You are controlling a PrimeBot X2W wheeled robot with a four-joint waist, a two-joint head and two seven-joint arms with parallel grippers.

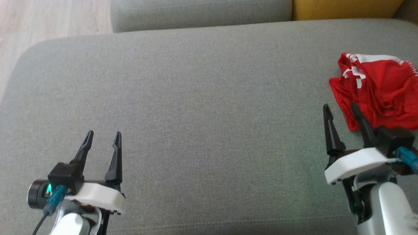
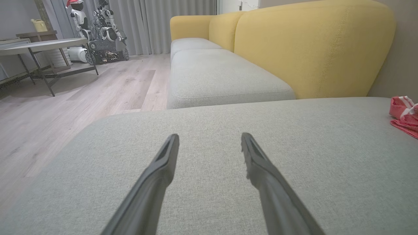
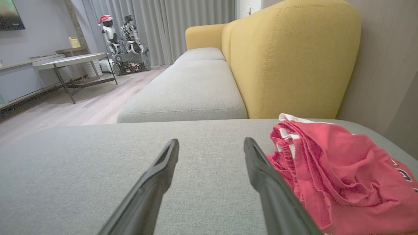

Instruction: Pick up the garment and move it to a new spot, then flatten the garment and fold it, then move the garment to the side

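The garment [image 1: 375, 89] is red cloth with white trim, lying crumpled at the far right of the grey cushion [image 1: 196, 107]. My right gripper [image 1: 339, 109] is open just left of it, the right-hand finger at the cloth's near edge. In the right wrist view that gripper [image 3: 211, 145] stands open over bare cushion, with the garment [image 3: 339, 169] beside its right finger. My left gripper [image 1: 103, 135] is open and empty at the lower left, far from the cloth. Its own view shows the left gripper [image 2: 210, 138] open and the garment [image 2: 405, 116] at the right edge.
A second grey seat cushion [image 1: 199, 13] lies beyond, with a yellow backrest [image 3: 287, 58] on the right. Wooden floor [image 1: 39, 19] borders the cushion's left edge. Across the room stand a table [image 2: 45, 45] and a parked robot [image 2: 101, 32] by grey curtains.
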